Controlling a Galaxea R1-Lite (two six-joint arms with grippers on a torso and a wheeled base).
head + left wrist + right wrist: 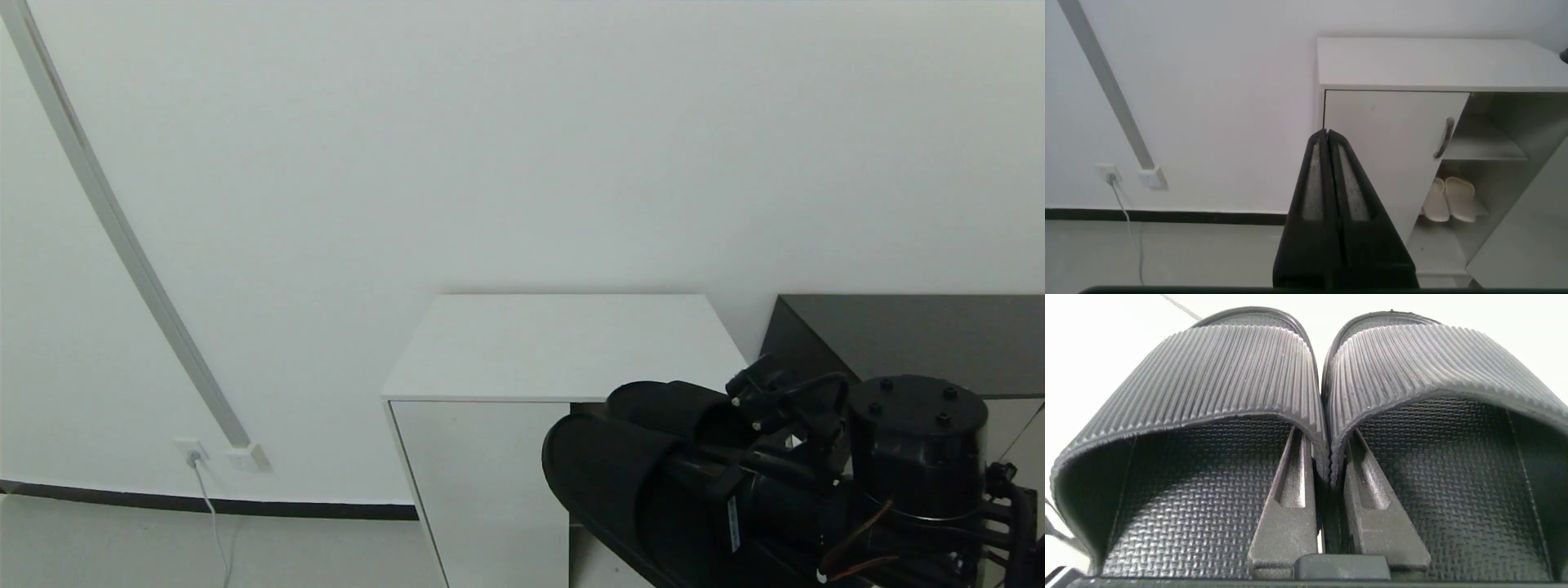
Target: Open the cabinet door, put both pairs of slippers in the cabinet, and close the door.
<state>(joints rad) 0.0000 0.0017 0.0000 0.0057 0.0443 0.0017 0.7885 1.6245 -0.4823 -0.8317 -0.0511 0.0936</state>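
In the head view, a pair of black slippers (620, 474) is held up at the end of the right arm, just in front of the white cabinet (563, 347); a dark unit (914, 339) is seen beside the cabinet and a wall socket (189, 451) low on the wall. In the left wrist view, the left gripper (1328, 180) is shown with its fingers pressed together and nothing between them, pointed toward the cabinet, whose compartment beside the handled door panel (1396, 155) stands open; a pair of white slippers (1451, 198) is seen resting on a shelf inside. In the right wrist view, the right gripper (1327, 498) is clamped on the black slippers, one finger set inside each and the two adjoining side walls pinched between them.
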